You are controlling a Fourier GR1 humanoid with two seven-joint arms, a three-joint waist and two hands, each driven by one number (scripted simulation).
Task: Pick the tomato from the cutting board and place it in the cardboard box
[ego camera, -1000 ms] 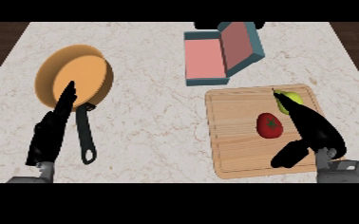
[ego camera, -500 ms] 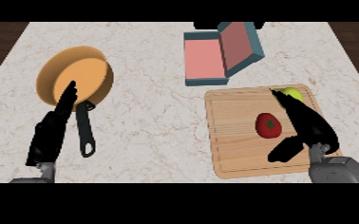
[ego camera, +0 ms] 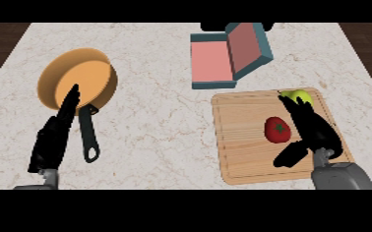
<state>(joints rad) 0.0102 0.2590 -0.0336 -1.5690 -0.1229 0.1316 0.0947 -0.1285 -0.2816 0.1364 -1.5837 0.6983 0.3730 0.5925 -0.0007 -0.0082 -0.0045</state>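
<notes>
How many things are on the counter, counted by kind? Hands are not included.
Tomato: 1
Yellow-green fruit, partly hidden by the right hand: 1
Cutting board: 1
Frying pan: 1
Open box: 1
Total: 5

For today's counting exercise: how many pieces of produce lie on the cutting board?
2: a red tomato near the board's middle, and a yellow-green fruit at its far right corner, partly hidden by the right hand.
</notes>
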